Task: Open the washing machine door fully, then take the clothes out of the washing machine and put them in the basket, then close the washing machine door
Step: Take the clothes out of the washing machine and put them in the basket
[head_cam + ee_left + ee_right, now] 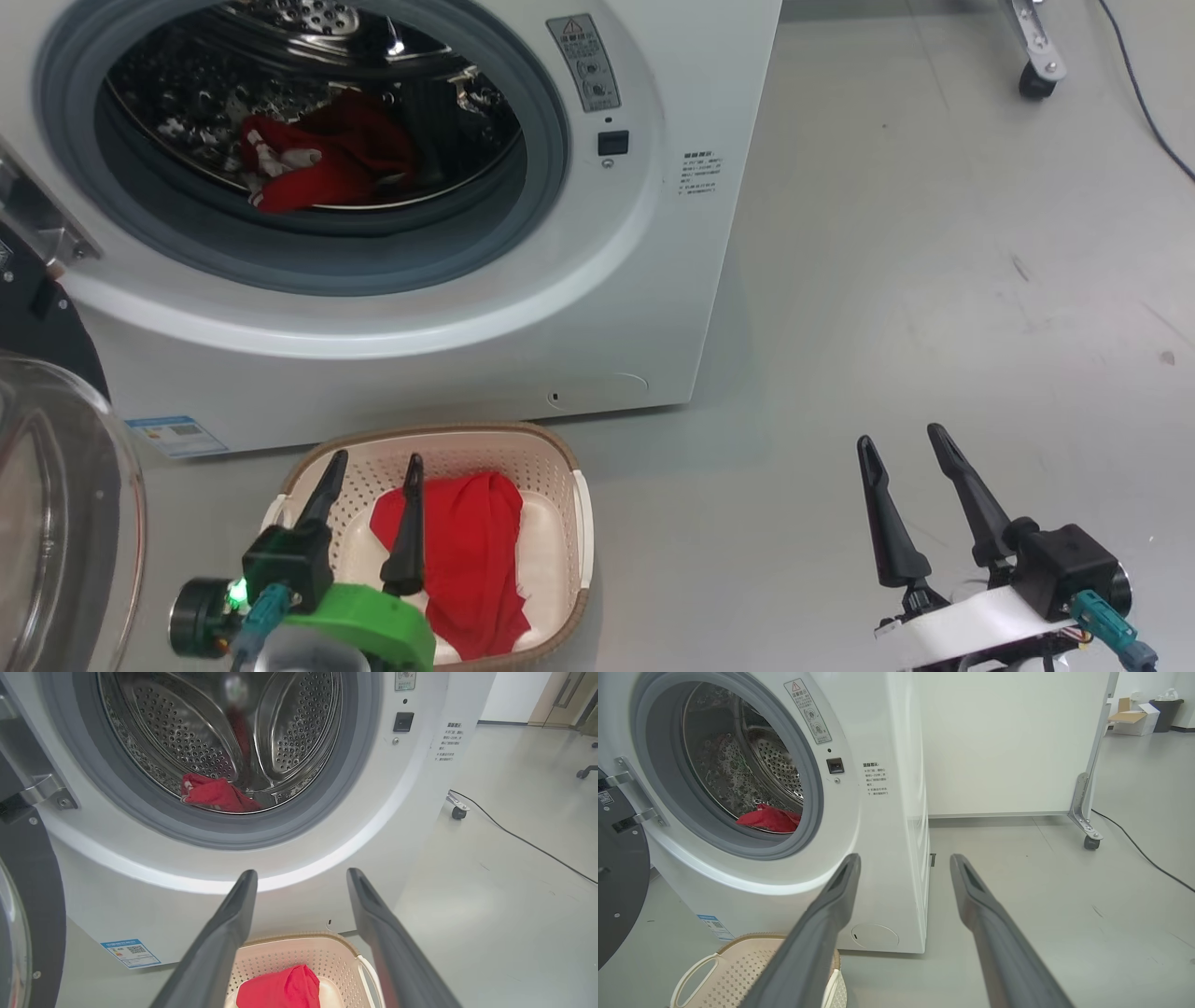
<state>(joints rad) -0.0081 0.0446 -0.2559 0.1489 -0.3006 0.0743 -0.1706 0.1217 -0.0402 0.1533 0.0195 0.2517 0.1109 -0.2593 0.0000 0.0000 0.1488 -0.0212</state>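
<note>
The white washing machine [653,261] stands with its door [56,504] swung open at the left, glass bowl facing me. A red garment [322,154] lies in the steel drum, also seen as red cloth [215,794] and red cloth [769,818]. Another red garment [467,555] lies in the cream basket [551,457] on the floor before the machine. My left gripper [373,459] hovers open over the basket, nothing between its fingers [224,933]. My right gripper [901,439] is open and empty over the floor, right of the basket.
Grey floor spreads to the right of the machine. A white panel on a caster [1090,842] stands behind, with a black cable [1143,856] trailing across the floor. Boxes and a bin [1139,716] sit far back.
</note>
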